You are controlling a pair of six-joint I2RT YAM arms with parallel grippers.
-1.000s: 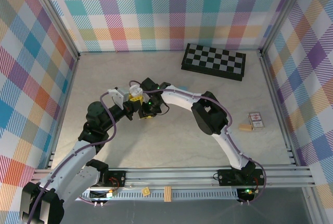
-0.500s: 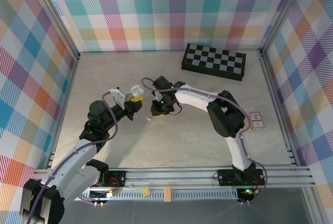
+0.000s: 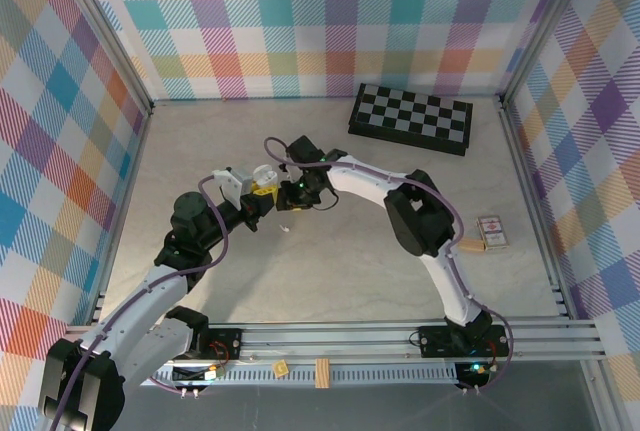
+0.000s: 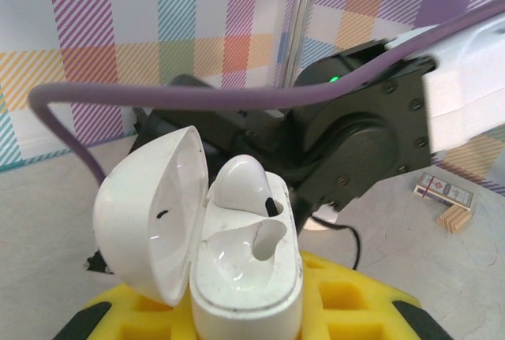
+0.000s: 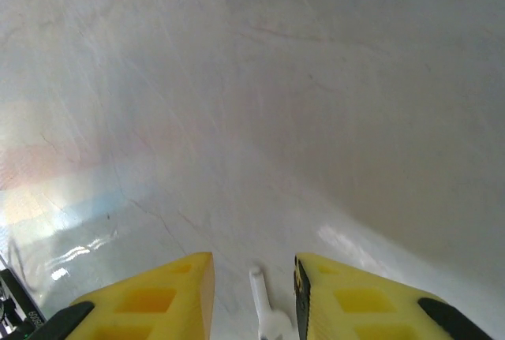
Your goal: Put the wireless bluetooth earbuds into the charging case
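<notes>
The left gripper clamps the open case, one earbud seated inside, while the right gripper hangs part-open and empty above a loose earbud on the table.

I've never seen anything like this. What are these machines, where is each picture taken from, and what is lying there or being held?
These are two robot arms bolted at the near edge of a table, each ending in a gripper with two yellow fingers. The wide picture looks down from above and behind them. The other two come from small cameras on the wrists. The left gripper is shut on an open white charging case. One earbud is already seated in it, and the socket beside that is empty. The right gripper is open over the table, where a second earbud lies ungripped between its fingers. Farther off lie a chessboard, a pack of cards and a wooden block.
</notes>
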